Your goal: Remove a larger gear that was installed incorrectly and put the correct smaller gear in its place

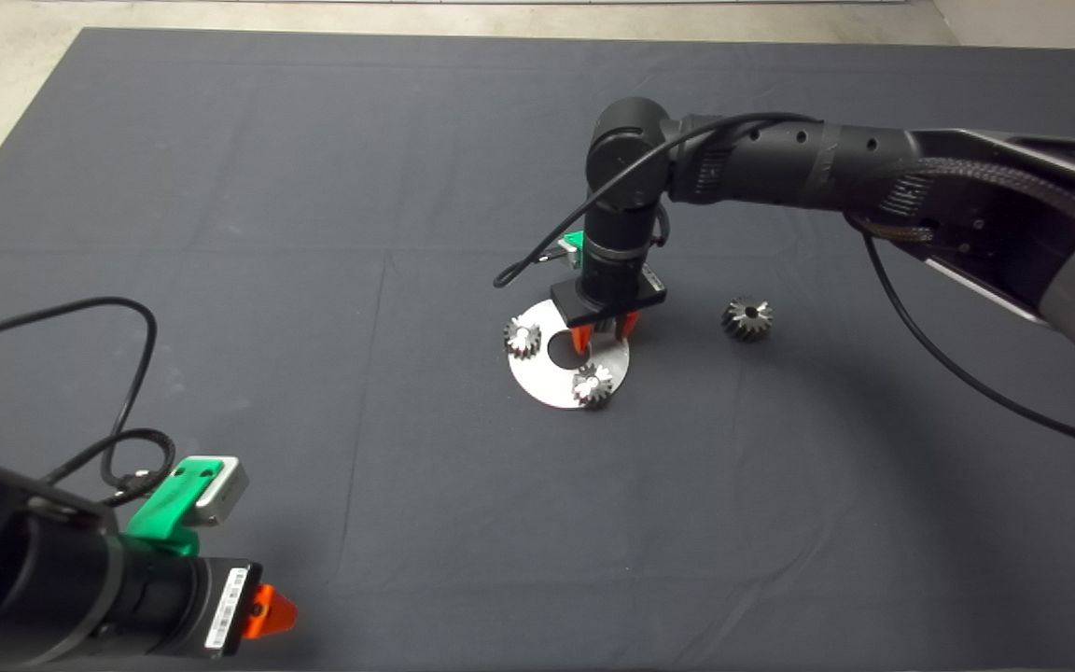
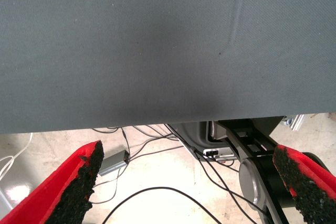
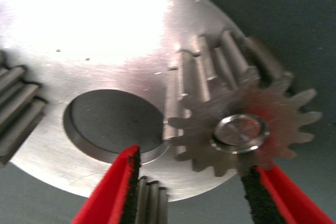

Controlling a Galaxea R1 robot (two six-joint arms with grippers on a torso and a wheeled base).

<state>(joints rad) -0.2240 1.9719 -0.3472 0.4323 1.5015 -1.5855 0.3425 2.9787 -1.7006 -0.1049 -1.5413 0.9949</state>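
My right gripper [image 1: 604, 333] hovers over the disc [image 1: 551, 378], fingers apart, straddling a smaller gear [image 3: 239, 129]. I cannot tell whether the pads touch it.

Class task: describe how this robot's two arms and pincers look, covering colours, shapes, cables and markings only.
Both arms are black and tubular. The right arm has round joints, braided sleeving and a loose black cable. The left arm carries a white barcode label, a green bracket with a grey block, and a looping black cable. Each pincer, left pincer and right pincer, has red wedge fingers with rough black pads.
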